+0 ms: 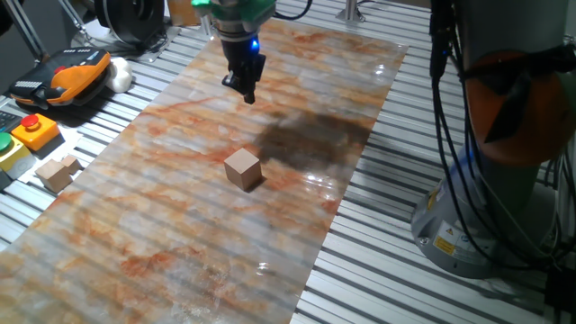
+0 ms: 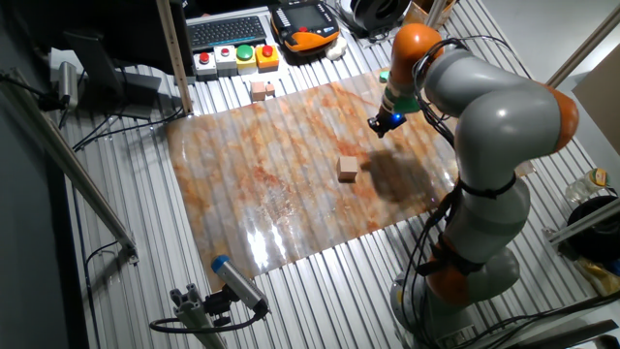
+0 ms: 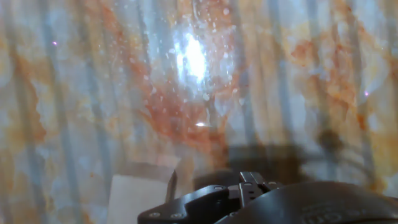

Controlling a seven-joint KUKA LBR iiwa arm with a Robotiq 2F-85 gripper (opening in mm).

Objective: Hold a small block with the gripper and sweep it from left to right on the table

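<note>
Tool (image 1: 248,93) above table (image 1: 135,225), jaws unclear, small block (image 1: 243,169) apart

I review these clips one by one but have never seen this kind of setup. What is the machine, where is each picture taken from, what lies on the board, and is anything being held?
The big grey and orange machine is a robot arm. At its tip sits the gripper, a black two-fingered hand with a blue light. Two pictures come from fixed cameras on different sides of the table, a glossy marbled orange and grey board. The third comes from a camera on the hand looking down along the fingers. One small block, a light tan wooden cube, lies alone on the board. Off the board, on the ribbed metal slats, sits a pair of joined wooden blocks near some coloured push buttons. Nothing is held: the gripper hovers apart from the cube. Whether its fingers are open or shut cannot be made out.
</note>
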